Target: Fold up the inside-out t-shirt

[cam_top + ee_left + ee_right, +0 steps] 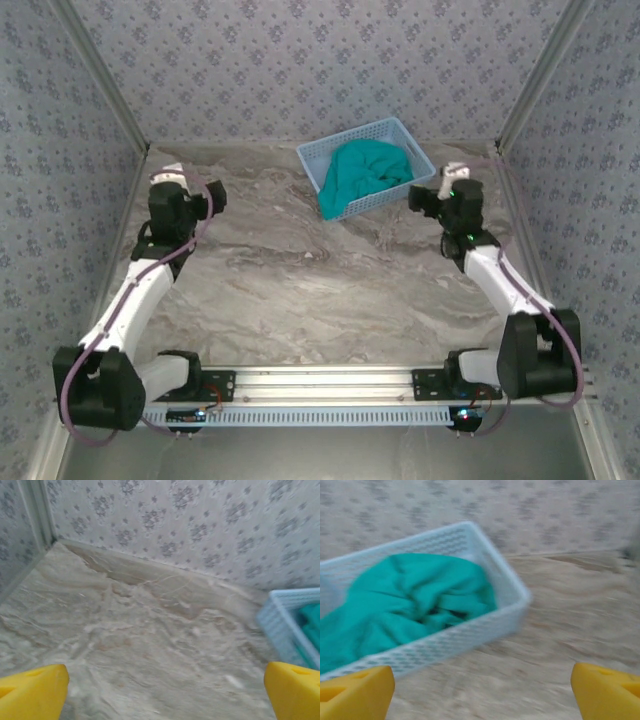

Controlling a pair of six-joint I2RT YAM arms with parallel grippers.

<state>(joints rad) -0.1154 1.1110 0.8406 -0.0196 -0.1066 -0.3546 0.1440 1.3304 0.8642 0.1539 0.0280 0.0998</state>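
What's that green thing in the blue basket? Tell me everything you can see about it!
It is a teal-green t-shirt, soft-looking cloth, scrunched into a lumpy heap with deep folds, so sleeves and neck are hard to pick out. It lies in the light blue mesh basket at the far side of the table, and one end spills over the basket's near rim.

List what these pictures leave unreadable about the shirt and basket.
Top external: t-shirt lies bunched in the basket; its own folds hide tag and seams, and both would be too small anyway.
Right wrist: motion blur; the left edge cuts off the t-shirt.
Left wrist: the right edge cuts off the basket, which is blurred.
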